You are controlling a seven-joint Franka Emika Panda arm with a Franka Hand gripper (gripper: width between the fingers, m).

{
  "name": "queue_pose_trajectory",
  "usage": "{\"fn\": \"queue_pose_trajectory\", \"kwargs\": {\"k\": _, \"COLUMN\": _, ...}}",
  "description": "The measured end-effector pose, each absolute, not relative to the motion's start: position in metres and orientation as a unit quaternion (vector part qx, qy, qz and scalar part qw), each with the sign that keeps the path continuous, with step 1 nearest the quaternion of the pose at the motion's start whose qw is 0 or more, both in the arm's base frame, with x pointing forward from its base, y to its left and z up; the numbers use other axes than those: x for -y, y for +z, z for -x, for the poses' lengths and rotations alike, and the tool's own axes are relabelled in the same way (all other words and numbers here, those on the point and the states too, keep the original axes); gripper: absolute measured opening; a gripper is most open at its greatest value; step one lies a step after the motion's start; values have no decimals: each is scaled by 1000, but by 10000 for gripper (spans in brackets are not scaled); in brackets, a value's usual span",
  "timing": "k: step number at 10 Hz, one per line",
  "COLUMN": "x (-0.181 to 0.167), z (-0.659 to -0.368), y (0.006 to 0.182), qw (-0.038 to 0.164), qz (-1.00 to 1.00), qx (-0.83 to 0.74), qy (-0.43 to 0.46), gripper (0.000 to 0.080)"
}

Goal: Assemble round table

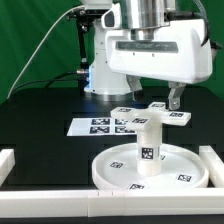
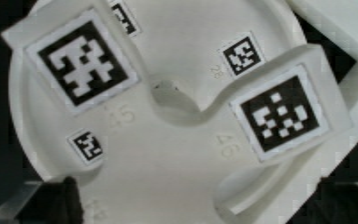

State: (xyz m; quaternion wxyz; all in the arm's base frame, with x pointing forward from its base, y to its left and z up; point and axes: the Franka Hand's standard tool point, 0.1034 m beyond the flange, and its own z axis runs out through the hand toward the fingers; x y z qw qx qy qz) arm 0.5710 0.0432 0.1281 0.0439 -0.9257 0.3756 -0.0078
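The round disc (image 1: pixel 120 168) lies flat at the front, inside the rails. The short cylinder leg (image 1: pixel 148 142) stands upright at the disc's middle. The cross-shaped foot piece (image 1: pixel 166 114) sits on top of the cylinder leg, above the disc. My gripper (image 1: pixel 176 98) hangs right over the foot piece, fingers pointing down at it. In the wrist view the foot piece (image 2: pixel 176 130) fills the picture with its square tags. My gripper (image 2: pixel 197 205) is open, its fingertips (image 2: pixel 51 200) set wide apart on either side of the white part. I cannot tell whether they touch it.
The marker board (image 1: pixel 105 125) lies flat on the table to the exterior view's left of the foot piece. White border rails run along the left (image 1: pixel 8 165), front (image 1: pixel 60 205) and right (image 1: pixel 214 165). The robot base (image 1: pixel 100 75) stands at the back.
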Motion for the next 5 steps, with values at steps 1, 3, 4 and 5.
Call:
{"fn": "queue_pose_trajectory", "kwargs": {"k": 1, "x": -44, "z": -571, "y": 127, "qw": 43, "qz": 949, "qx": -312, "qy": -11, "gripper": 649}}
{"fn": "queue_pose_trajectory", "kwargs": {"k": 3, "x": -49, "z": -570, "y": 128, "qw": 37, "qz": 980, "qx": -195, "qy": -12, "gripper": 649}}
{"fn": "queue_pose_trajectory", "kwargs": {"k": 4, "x": -50, "z": -569, "y": 128, "qw": 34, "qz": 988, "qx": -151, "qy": -13, "gripper": 649}}
{"fn": "queue_pose_trajectory", "kwargs": {"k": 5, "x": -48, "z": -569, "y": 127, "qw": 34, "qz": 991, "qx": -130, "qy": -14, "gripper": 649}}
